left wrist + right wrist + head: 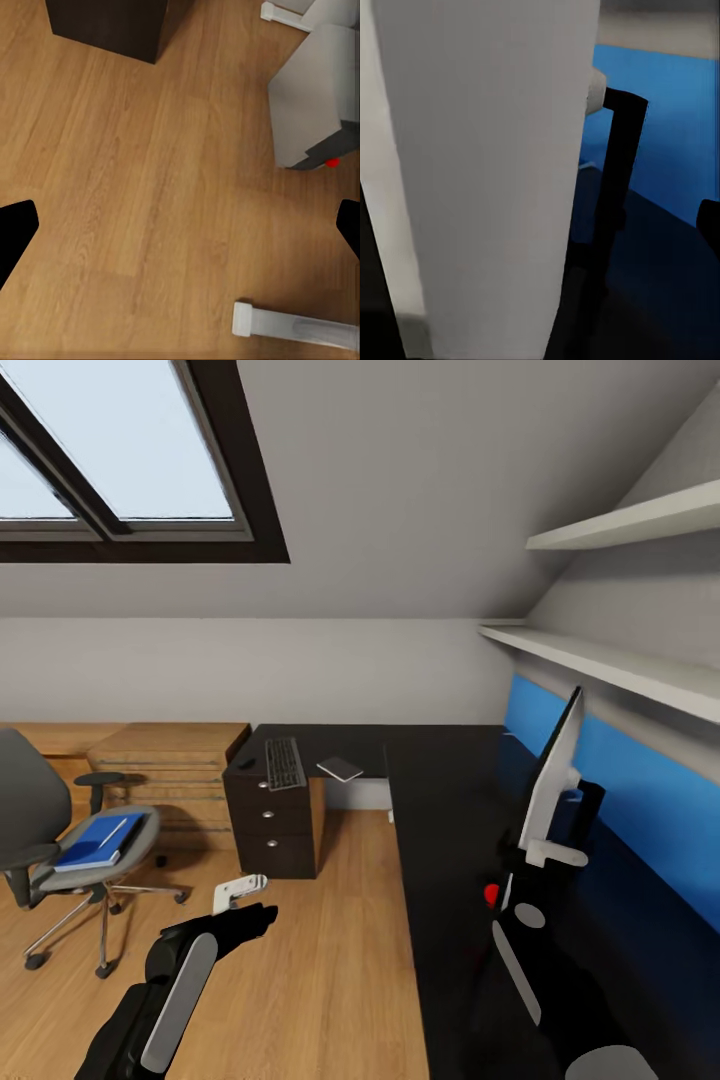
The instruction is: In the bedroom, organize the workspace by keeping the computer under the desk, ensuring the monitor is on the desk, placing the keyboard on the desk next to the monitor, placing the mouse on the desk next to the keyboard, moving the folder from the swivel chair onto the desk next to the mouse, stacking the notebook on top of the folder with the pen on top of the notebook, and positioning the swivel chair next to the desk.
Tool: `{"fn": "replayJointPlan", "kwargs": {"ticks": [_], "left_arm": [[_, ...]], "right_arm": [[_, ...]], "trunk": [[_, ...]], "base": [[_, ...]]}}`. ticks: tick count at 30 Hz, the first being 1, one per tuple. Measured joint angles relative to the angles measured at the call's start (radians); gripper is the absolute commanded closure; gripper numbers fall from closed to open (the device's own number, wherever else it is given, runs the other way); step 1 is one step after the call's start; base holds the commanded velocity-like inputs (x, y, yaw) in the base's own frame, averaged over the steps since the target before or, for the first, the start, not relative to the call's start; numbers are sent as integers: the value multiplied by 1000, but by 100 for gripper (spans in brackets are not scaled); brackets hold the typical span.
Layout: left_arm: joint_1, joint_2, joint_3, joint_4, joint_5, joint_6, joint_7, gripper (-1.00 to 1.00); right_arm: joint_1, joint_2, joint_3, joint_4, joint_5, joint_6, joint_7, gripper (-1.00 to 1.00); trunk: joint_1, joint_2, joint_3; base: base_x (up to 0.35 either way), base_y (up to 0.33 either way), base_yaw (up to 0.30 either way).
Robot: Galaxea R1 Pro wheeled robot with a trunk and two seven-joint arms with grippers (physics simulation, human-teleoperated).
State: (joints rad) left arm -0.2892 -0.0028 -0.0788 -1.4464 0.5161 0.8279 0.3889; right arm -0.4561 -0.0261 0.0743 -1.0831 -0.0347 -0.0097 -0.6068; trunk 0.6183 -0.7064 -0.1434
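Monitor (556, 775) upright on counter (450, 810); right pincer (540, 852) grip indeterminate; left pincer (240, 892) wide; folder (98, 842) on chair (60, 840).

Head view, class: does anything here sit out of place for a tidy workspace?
Yes. The blue folder lies on the swivel chair seat, not the desk, with a white pen on it. The chair stands well away from the desk.

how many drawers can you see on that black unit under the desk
3, stacked vertically in the black drawer unit under the desk's far end: top, middle, bottom. More may be hidden elsewhere.
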Motion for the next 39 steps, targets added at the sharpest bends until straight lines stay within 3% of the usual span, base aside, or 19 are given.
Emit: {"fn": "replayJointPlan", "kwargs": {"ticks": [12, 28, 39], "left_arm": [[0, 0, 1, 1, 0, -7, 0, -100], [0, 0, 3, 1, 1, -7, 0, -100], [0, 0, 0, 3, 1, -7, 0, -100]], "right_arm": [[1, 0, 0, 1, 0, 0, 0, -100], [1, 1, 3, 0, 0, -5, 2, -100], [1, 3, 9, 0, 4, -7, 4, -100]], "trunk": [[0, 0, 0], [1, 0, 0], [0, 0, 0]], "base": [[-60, -259, 0], [-313, -65, 0], [-21, -123, 0]]}}
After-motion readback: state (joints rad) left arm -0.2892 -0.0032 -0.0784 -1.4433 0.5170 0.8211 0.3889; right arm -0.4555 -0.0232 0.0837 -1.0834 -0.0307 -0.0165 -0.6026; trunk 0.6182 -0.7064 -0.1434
